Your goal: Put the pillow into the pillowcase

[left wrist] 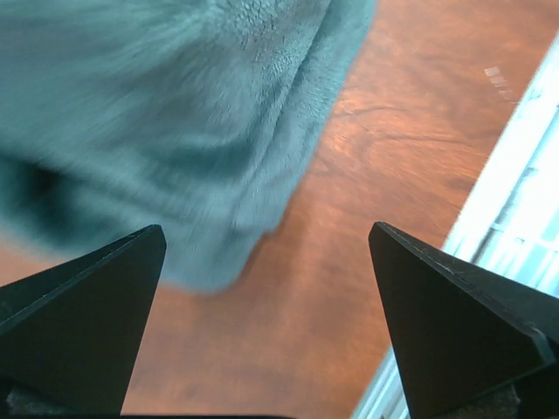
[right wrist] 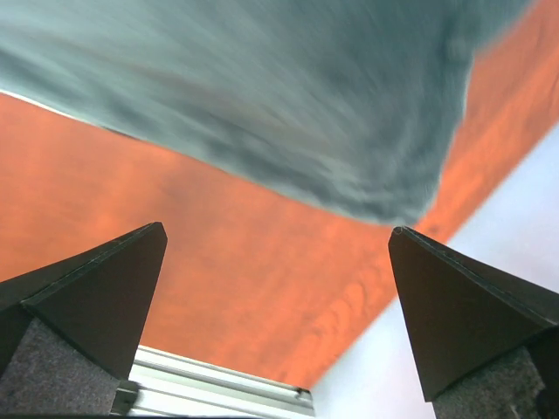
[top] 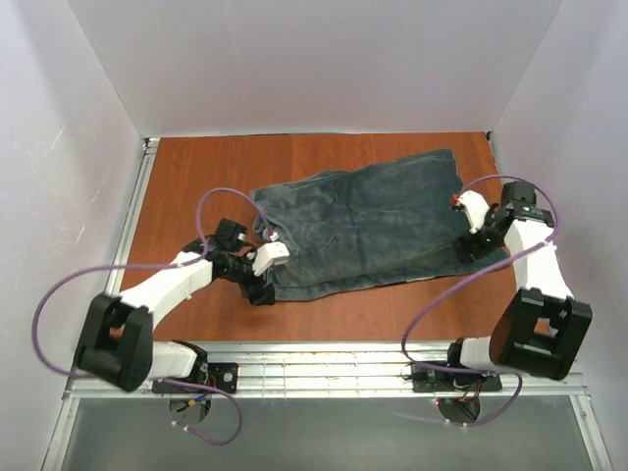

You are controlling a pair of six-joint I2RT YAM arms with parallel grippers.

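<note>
While open and empty beside the pillowcase [top: 363, 221], regrip with care.
Left gripper [left wrist: 267, 225] at its near-left corner, right gripper [right wrist: 278, 227] at its right edge, jaws wide, holding nothing. No pillow in view, perhaps already inside. Pinch one fabric layer only; lift evenly.

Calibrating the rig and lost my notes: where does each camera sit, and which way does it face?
Top external: above and behind the bases, looking down on the table and pillowcase; left arm and right arm show whole.
Left wrist: rides the left arm, looking past the open left claw at a pillowcase corner.
Right wrist: rides the right arm, looking past the open right claw at a pillowcase edge.
Shared: all see pillowcase and table.
</note>
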